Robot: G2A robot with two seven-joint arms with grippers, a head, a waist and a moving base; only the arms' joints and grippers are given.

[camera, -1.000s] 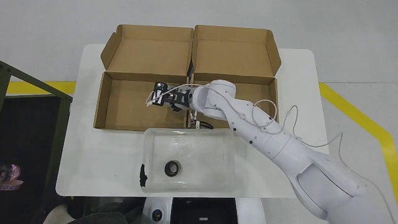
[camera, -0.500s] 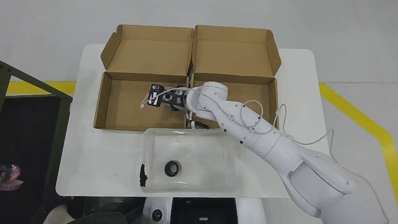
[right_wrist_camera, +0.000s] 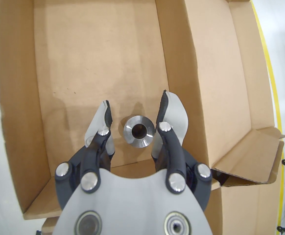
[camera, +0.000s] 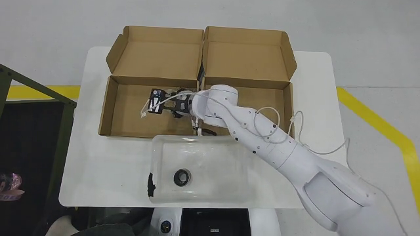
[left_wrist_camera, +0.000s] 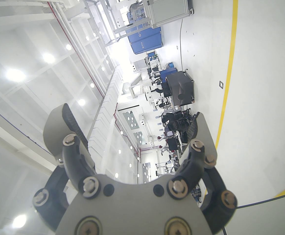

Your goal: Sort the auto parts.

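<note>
Cardboard box walls surround right end effector, part open astride metal bushing, gripping nothing; clear bin alongside.

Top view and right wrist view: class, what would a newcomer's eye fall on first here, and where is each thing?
The white arm stretches across the table, its right claw open inside the left cardboard box. Between the claw's fingers, a shiny metal ring lies on the box floor. Nearer the robot, a clear bin holds one black ring.
</note>
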